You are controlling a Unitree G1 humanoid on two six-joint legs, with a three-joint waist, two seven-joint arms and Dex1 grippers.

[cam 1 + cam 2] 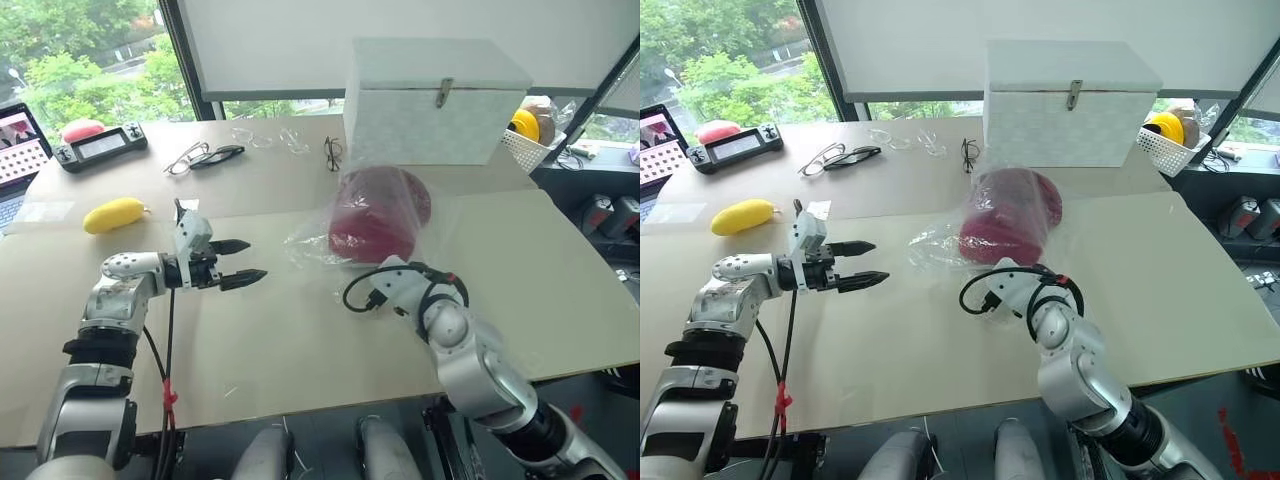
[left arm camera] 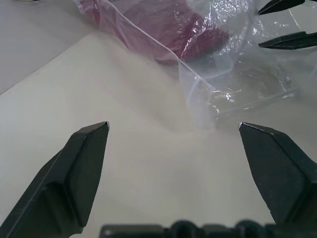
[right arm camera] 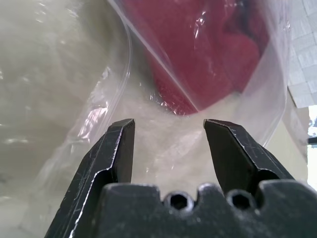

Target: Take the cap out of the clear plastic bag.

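The dark red cap [image 1: 372, 218] lies inside the clear plastic bag [image 1: 408, 186] in the middle of the table. The bag's flat, crinkled end [image 1: 308, 246] spreads toward my left. My left gripper [image 1: 256, 259] hovers open over the bare tabletop to the left of that end, pointing at it, with nothing between its fingers. My right gripper [image 3: 168, 121] comes in from the near side with its jaws apart, its fingertips [image 2: 277, 42] right at the bag's near edge in front of the cap. I see nothing pinched between them.
A white box [image 1: 430, 100] stands just behind the bag. Several eyeglasses [image 1: 205, 156] lie at the back, with a yellow object [image 1: 113, 214], a controller [image 1: 100, 146] and a laptop [image 1: 15, 150] at the left. A white basket [image 1: 530, 142] sits at the back right.
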